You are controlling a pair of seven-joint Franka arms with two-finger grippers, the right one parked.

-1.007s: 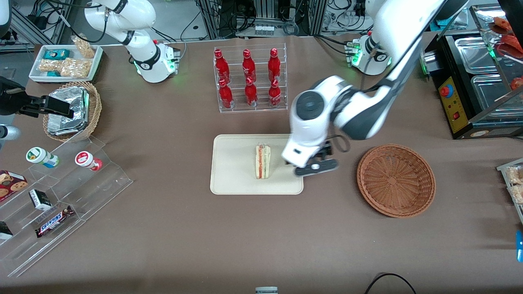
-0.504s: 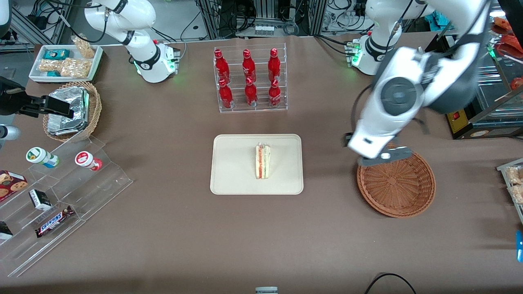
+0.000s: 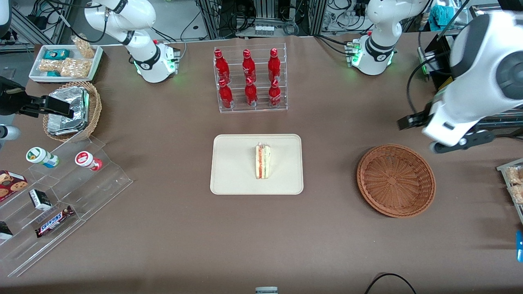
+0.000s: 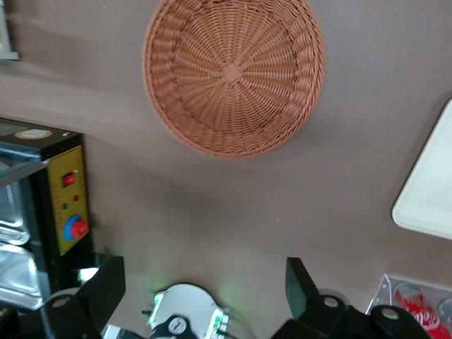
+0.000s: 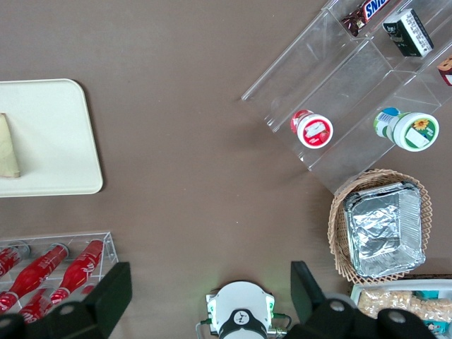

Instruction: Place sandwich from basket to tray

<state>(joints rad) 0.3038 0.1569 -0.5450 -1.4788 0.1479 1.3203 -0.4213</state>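
The sandwich (image 3: 262, 161), a pale wedge with red and green filling, stands on its edge in the middle of the cream tray (image 3: 233, 173). Nothing lies in the reddish-brown wicker basket (image 3: 395, 179), which sits beside the tray toward the working arm's end of the table. My left gripper (image 3: 441, 132) hangs high above the table, just past the basket's rim and farther from the front camera than the basket. Its fingers are open with nothing between them. The left wrist view looks down on the bare basket (image 4: 233, 74) and one corner of the tray (image 4: 431, 191), with the gripper (image 4: 203, 286) spread wide.
A clear rack of red bottles (image 3: 250, 79) stands farther from the front camera than the tray. A black appliance with a red button (image 3: 451, 102) sits close to the gripper. A tan basket with foil packets (image 3: 71, 110) and acrylic snack shelves (image 3: 53, 196) lie toward the parked arm's end.
The gripper has swung from the tray's edge, over the basket, out toward the working arm's end of the table, and risen. The sandwich has stayed on the tray.
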